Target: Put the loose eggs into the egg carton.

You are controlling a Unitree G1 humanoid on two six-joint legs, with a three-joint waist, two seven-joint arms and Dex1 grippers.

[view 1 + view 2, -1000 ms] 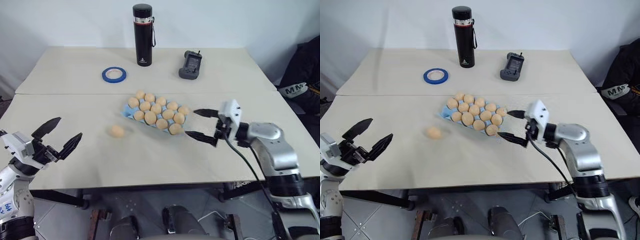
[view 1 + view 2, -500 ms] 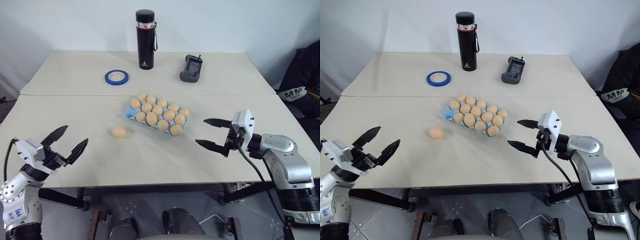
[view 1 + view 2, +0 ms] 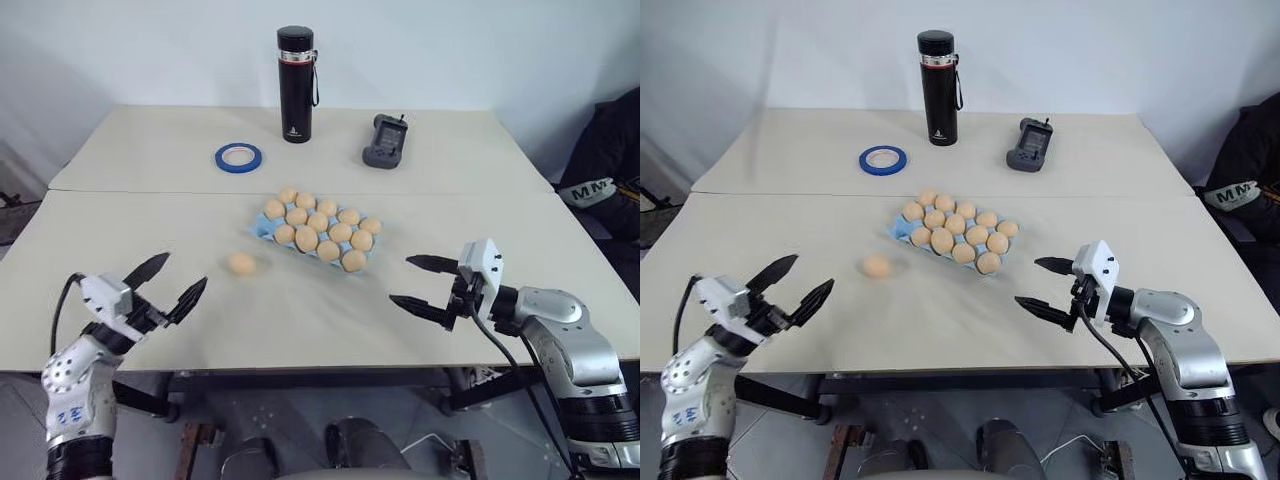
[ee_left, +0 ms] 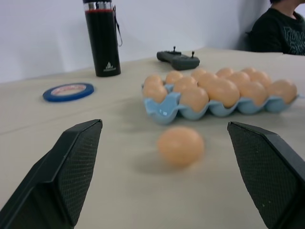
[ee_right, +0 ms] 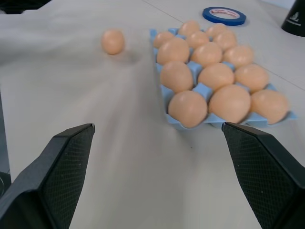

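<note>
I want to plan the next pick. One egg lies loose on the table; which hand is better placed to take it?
Probably the left hand. It is open, and the loose egg lies on its side of the egg tray. The right hand, also open, sits on the tray's far side.

This looks like a robot test lab, not a home. Two plain beige tables pushed together make one worktop (image 3: 150,330) against a bare white wall. Behind the carton (image 3: 262,228) on it stand a black flask (image 3: 295,70), a blue tape roll (image 3: 238,156) and a handheld controller (image 3: 384,141). A person in black (image 3: 610,170) sits off the worktop's right edge.
</note>
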